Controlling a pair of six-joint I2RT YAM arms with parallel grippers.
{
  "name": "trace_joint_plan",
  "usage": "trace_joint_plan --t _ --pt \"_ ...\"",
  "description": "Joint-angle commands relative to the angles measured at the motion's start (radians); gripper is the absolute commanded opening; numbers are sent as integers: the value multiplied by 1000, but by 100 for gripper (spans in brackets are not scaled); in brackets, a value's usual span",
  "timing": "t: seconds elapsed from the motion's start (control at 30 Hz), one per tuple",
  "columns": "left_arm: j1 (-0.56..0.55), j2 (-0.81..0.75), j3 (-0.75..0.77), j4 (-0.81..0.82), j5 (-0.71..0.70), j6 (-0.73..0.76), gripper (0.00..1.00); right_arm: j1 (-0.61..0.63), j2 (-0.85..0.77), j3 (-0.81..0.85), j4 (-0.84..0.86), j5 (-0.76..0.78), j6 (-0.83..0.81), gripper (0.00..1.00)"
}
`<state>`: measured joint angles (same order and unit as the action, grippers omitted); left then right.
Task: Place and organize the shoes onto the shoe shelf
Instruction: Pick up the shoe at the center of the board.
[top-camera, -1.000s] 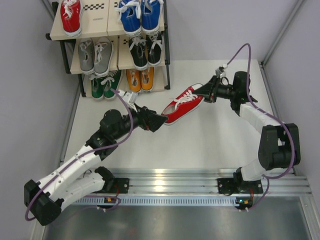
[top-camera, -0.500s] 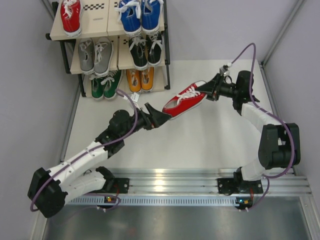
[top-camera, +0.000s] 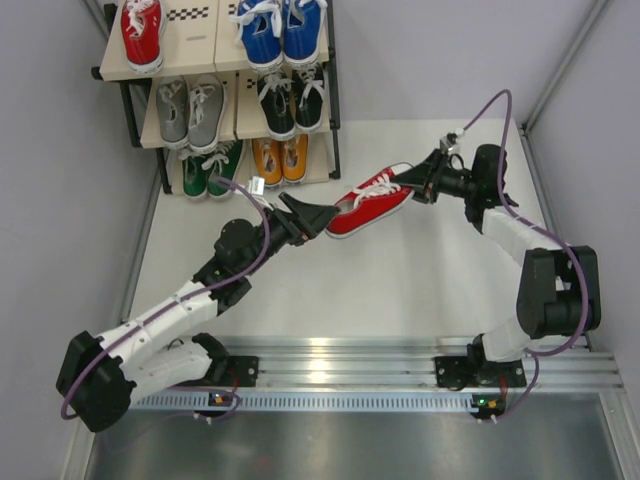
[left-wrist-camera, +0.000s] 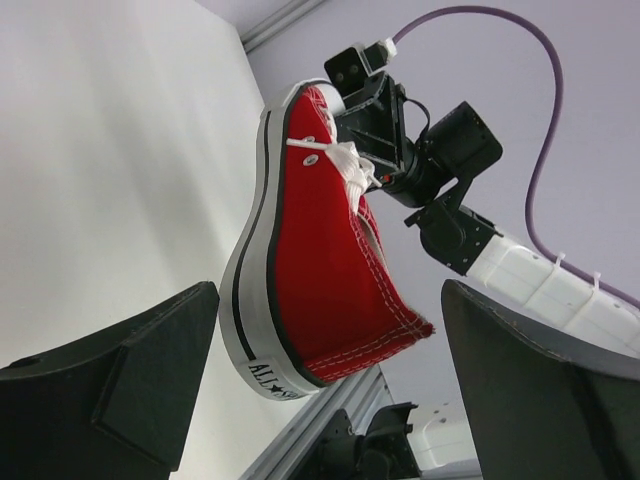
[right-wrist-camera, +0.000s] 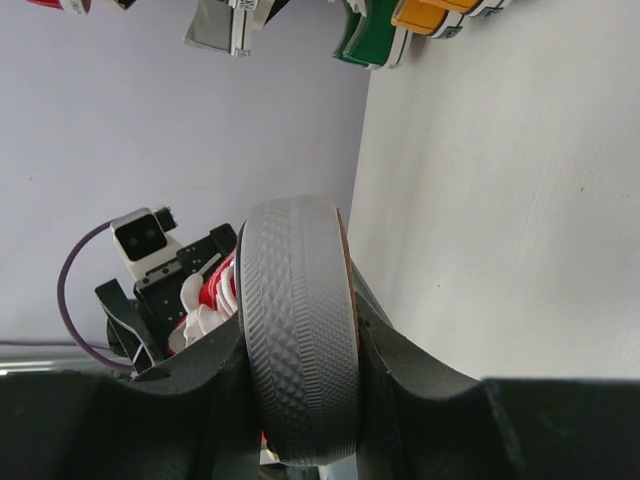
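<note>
The only lettering that can be read is on the red low-top canvas sneaker. In the left wrist view, its white rubber heel patch carries black capitals "ALL", a star, then "ST", with the rest bending out of sight round the curve. On the black-framed shoe shelf, the dark print under the top board's checkered strip is too small to read.

White tabletop, pale grey walls on three sides, aluminium rail along near edge
</note>
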<state>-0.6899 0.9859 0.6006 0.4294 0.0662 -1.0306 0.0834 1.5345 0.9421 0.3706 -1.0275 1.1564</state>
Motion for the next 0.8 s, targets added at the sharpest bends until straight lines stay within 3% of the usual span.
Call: trace_joint_plan --t 0.0,0.53,0.77 --pt "-3 3 27 104 -46 -25 98 12 -45 17 86 -34 39 0" --pt "-3 5 -1 103 29 -95 98 7 -7 35 214 -28 137 0" --pt "-17 68 54 103 -8 -114 98 18 -7 27 237 -20 151 0"
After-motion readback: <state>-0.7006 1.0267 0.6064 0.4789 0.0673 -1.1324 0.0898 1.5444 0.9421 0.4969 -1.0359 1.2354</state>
